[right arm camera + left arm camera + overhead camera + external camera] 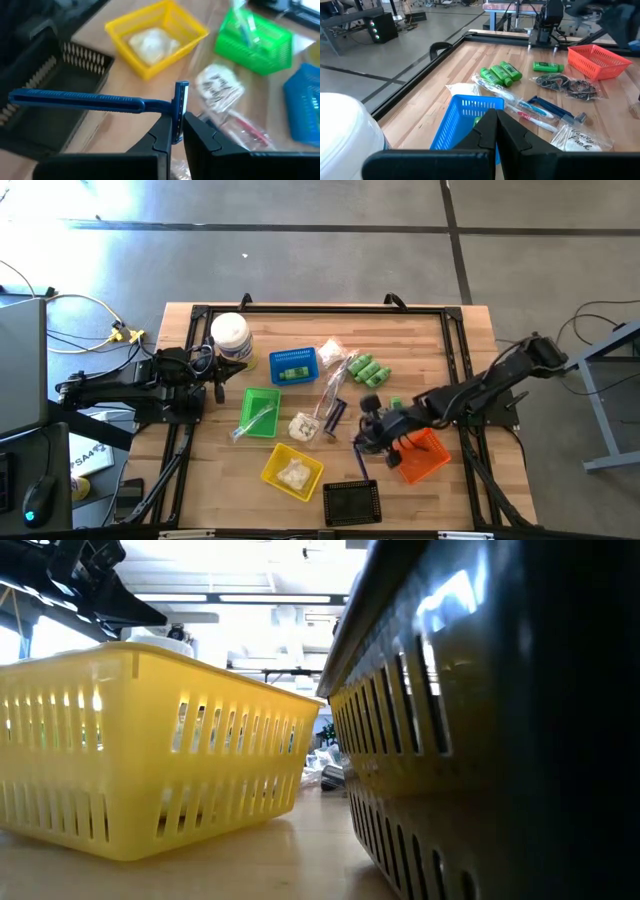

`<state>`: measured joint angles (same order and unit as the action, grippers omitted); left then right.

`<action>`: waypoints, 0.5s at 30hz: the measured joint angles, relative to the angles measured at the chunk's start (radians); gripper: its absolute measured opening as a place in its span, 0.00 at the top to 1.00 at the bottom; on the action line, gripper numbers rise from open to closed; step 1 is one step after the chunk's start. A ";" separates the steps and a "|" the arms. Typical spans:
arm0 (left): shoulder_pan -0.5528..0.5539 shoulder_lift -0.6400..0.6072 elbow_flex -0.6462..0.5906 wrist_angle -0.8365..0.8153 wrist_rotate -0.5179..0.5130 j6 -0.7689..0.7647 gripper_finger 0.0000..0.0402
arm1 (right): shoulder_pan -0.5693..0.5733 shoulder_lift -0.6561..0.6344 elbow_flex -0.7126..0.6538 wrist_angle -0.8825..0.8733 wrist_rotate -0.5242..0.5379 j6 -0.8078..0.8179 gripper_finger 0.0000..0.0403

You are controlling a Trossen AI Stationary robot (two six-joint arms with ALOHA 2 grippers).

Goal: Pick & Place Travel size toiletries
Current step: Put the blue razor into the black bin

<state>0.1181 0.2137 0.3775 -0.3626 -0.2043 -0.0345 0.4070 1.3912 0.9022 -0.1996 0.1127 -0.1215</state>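
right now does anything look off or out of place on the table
Mostly no. The right gripper is shut on a blue razor, pinched at its head so the handle sticks out sideways. Loose toiletries lie in a jumble mid-table, and a clear sachet hangs over the green basket rim.

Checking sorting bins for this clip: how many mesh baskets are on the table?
5: blue basket near the jar, green basket centre-left, yellow basket at front, black basket front-centre, orange basket partly under the right arm. None seem hidden.
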 joint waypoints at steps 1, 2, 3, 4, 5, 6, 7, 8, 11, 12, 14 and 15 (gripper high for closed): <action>0.000 0.000 0.000 0.000 0.000 0.000 1.00 | 0.017 0.011 -0.001 -0.001 0.014 -0.002 0.94; 0.000 0.000 0.000 -0.001 0.000 0.000 1.00 | 0.033 0.023 -0.003 0.005 0.027 -0.003 0.94; 0.000 0.000 0.000 -0.001 0.000 0.000 1.00 | 0.048 0.038 -0.003 0.031 0.043 -0.003 0.94; 0.000 0.000 0.000 -0.002 0.000 0.000 1.00 | 0.061 0.052 -0.002 0.066 0.048 -0.003 0.94; 0.000 0.000 0.000 -0.004 0.000 -0.001 1.00 | 0.074 0.068 -0.001 0.098 0.053 -0.003 0.94; 0.000 0.000 0.000 -0.005 0.000 -0.005 1.00 | 0.085 0.086 -0.001 0.127 0.054 0.000 0.94; 0.000 0.000 0.000 -0.006 0.000 -0.009 1.00 | 0.094 0.105 -0.001 0.163 0.053 0.005 0.94; 0.000 0.000 0.000 -0.007 0.000 -0.017 1.00 | 0.103 0.124 -0.001 0.196 0.054 0.008 0.94; 0.000 0.000 0.000 -0.008 0.000 -0.023 1.00 | 0.138 0.172 -0.002 0.256 0.115 -0.012 0.94; 0.000 0.000 0.000 -0.008 0.001 -0.023 1.00 | 0.149 0.187 -0.002 0.275 0.146 -0.031 0.94; 0.000 0.000 0.000 -0.008 0.001 -0.023 1.00 | 0.165 0.218 -0.002 0.308 0.198 -0.061 0.94; 0.000 0.000 0.000 -0.008 0.000 -0.023 1.00 | 0.170 0.234 0.005 0.313 0.204 -0.070 0.94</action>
<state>0.1178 0.2138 0.3775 -0.3702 -0.2038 -0.0570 0.5769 1.6250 0.9072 0.1131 0.3164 -0.1919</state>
